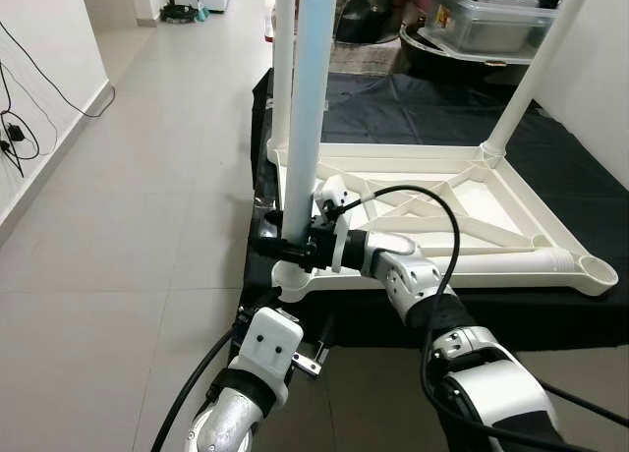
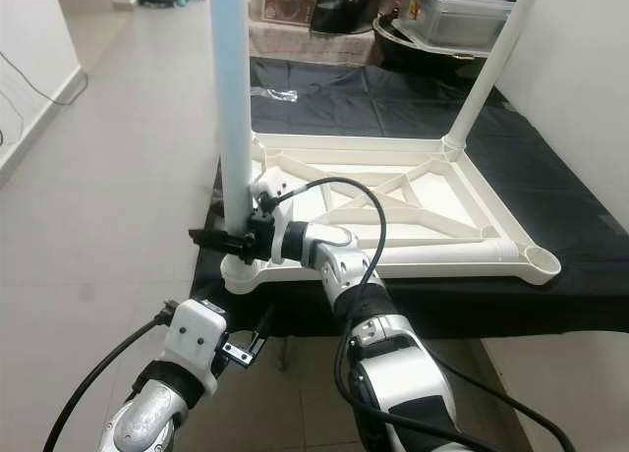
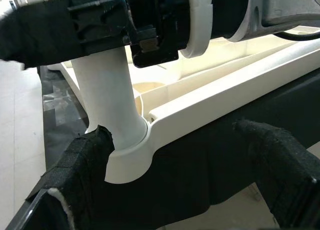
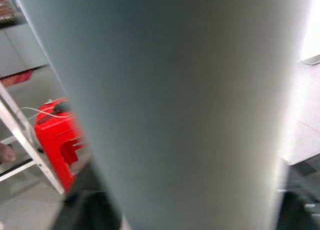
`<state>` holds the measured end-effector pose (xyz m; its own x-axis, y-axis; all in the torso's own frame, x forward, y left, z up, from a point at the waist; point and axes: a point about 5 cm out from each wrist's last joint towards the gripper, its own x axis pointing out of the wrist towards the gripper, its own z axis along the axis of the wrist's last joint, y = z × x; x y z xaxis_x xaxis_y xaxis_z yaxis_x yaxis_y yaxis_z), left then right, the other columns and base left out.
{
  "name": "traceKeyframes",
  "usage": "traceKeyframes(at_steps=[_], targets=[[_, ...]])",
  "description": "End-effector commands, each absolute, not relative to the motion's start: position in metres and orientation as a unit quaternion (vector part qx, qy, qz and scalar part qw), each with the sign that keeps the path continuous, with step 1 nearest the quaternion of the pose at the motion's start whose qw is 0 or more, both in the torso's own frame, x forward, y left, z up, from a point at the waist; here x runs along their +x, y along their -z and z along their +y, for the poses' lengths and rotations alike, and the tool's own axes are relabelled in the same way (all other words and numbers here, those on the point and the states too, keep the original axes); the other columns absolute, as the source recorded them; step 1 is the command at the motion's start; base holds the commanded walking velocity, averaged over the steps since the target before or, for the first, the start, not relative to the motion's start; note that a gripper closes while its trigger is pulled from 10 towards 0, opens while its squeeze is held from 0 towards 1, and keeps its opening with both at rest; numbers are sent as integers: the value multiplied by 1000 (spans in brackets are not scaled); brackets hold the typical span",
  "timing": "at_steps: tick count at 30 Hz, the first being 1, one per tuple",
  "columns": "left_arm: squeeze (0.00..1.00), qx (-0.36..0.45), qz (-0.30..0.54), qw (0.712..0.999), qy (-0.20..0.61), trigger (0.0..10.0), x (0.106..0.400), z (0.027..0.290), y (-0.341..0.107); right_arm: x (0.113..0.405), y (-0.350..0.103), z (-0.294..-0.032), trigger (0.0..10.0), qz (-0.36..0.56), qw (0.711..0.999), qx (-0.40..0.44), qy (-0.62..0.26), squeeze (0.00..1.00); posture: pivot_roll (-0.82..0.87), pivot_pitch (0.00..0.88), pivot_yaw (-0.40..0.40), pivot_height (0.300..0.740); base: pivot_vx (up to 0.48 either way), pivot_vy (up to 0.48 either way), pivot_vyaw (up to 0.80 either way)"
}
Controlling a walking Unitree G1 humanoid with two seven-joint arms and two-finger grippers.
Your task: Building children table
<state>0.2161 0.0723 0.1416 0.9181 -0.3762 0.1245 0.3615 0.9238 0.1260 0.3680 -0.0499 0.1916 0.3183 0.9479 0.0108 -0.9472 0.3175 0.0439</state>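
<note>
At seven o'clock our left gripper (image 3: 175,175) hung spread below the tabletop (image 1: 432,211) corner, touching nothing. At the centre the pale leg (image 1: 305,108) stood upright in that near-left socket, our right gripper (image 1: 287,246) pinching it. The upturned tabletop lay on black cloth (image 1: 550,147) toward two o'clock.

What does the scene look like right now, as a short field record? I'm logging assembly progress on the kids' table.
tabletop: white, upside down on black cloth, ribbed underside up
legs fitted: three upright
near-left leg: standing in its corner socket
right gripper: clamped around that leg just above the socket
left gripper: open, below the table edge
empty socket: near-right corner
</note>
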Motion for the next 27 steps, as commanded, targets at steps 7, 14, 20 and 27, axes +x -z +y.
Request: traceKeyframes(at_steps=[7,14,20,27], targets=[[0,51,-66,978,189,10000,215,71,-138,389,-197,-50,0,2,910,31,-412,0,121,103,-114,740,0,0,0],[0,52,-67,978,190,10000,216,72,-138,401,-188,-72,0,19,986,74,-146,0,119,106,-111,740,0,0,0],[0,53,-68,978,190,10000,216,71,-138,396,-180,-74,0,16,996,87,-12,0,120,108,-112,740,0,0,0],[0,53,-67,978,190,10000,216,71,-138,386,-182,-45,10000,2,994,106,-26,0,122,111,-115,740,0,0,0]])
